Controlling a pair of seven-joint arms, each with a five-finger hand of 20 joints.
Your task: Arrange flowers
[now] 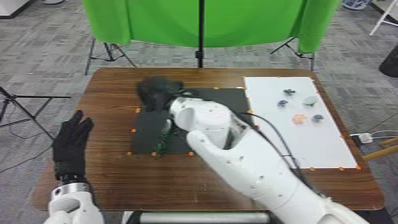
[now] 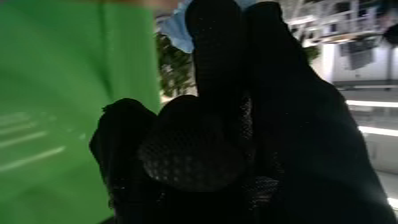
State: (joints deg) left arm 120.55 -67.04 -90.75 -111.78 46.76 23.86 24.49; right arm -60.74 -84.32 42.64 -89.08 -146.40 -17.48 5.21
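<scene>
My right hand (image 1: 158,93) is over the back left part of the black mat (image 1: 149,142). In the right wrist view some fingers of my right hand (image 2: 200,150) are curled and others reach farther up, with a light blue flower (image 2: 180,30) held at them; the forward fingers partly hide it. Green foliage (image 2: 175,67) shows behind them. A dark green stem (image 1: 163,140) runs along the mat, its upper end near my right wrist. My left hand (image 1: 73,145) rests at the table's left edge, open, its fingers straight and holding nothing.
On the white sheet (image 1: 306,147) at the right are several small pieces, among them a peach one (image 1: 298,119) and a pale one (image 1: 310,101). My right arm crosses the mat and the sheet's near corner. A green cloth (image 1: 160,25) hangs behind the table (image 1: 111,90).
</scene>
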